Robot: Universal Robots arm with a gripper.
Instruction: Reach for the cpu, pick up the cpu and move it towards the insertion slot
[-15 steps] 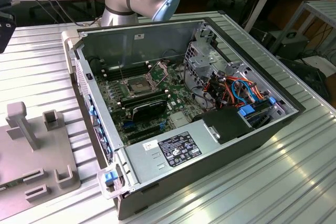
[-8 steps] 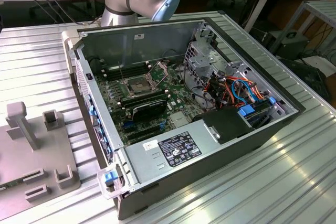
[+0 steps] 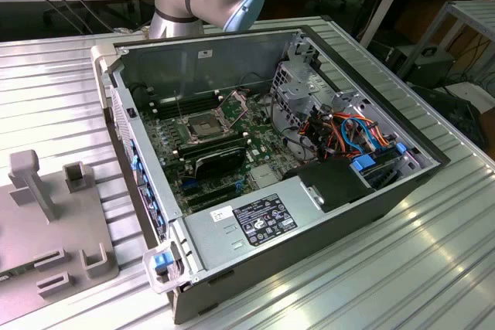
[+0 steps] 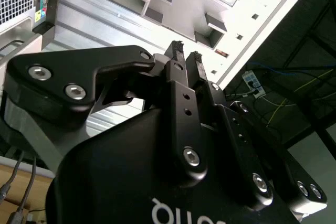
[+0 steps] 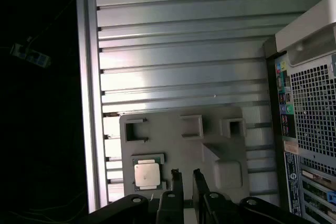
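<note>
In the first wrist view the cpu (image 5: 146, 174), a small pale silver square, lies flat in a shallow seat on a grey fixture plate (image 5: 168, 150). My gripper (image 5: 187, 174) hovers above that plate, just beside the cpu and clear of it. In both wrist views its fingers stand close together with only a narrow slit between them, and my gripper (image 4: 185, 50) holds nothing. The insertion slot (image 3: 203, 126), a silver-framed socket with a dark centre, sits on the motherboard inside the open computer case (image 3: 332, 214) in the exterior view.
The grey fixture plate (image 3: 31, 229) lies on the ribbed metal table (image 3: 433, 268), to the exterior view's left of the case, and carries raised blocks and a post (image 3: 32, 179). The case's perforated rear wall (image 5: 312, 108) stands beside the plate. Drive cages and cables (image 3: 348, 125) crowd the case's far side.
</note>
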